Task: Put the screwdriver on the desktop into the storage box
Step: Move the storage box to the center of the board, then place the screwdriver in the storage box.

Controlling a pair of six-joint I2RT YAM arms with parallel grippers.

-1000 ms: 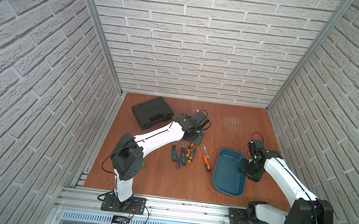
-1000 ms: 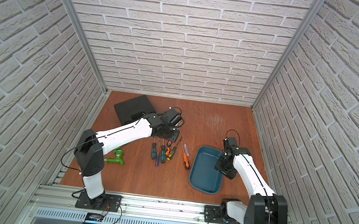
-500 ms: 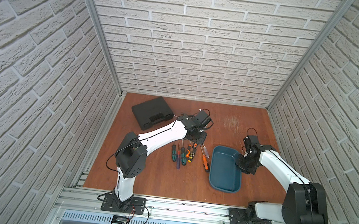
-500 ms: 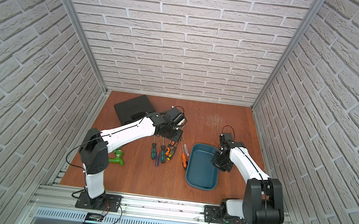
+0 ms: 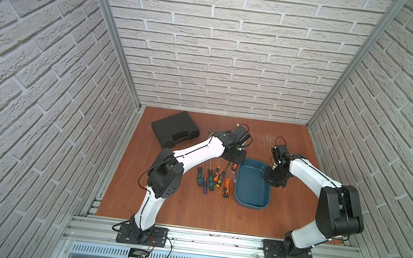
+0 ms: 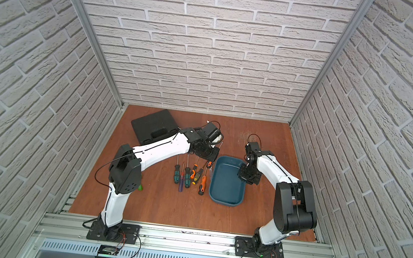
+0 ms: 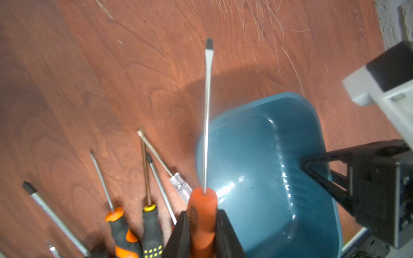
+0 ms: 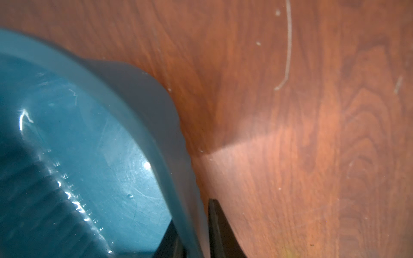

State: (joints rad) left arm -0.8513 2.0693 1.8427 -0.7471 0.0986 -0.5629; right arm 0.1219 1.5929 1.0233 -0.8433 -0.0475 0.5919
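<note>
Our left gripper (image 7: 202,214) is clamped on the handle of an orange-handled screwdriver (image 7: 205,145), one jaw on each side, with the long flat-tipped shaft pointing straight out ahead. We judge the tool is off the wood, since its shaft crosses in front of the box's rim in the left wrist view. How high it is we cannot tell. Our right gripper (image 8: 192,236) pinches the side wall of the box (image 5: 251,192), one jaw inside the rim and one outside. It is dragging the box towards the tools.

The box sits on the desktop (image 5: 191,211), just beside the row of other screwdrivers (image 5: 211,181). In both top views its floor is bare, so nothing is in it yet. The held screwdriver is at the box's far corner on the side of the row. Its shaft reaches across the rim and over the wood beyond, not over the middle of the box.

So we reckon the pick is made and the drop is not. What is left for this one is to bring it over the open box, lower it and let go. Several more lie on the wood, and if the task means all of them, most of the work is ahead. The black tool case (image 5: 175,133) at the back plays no part.
</note>
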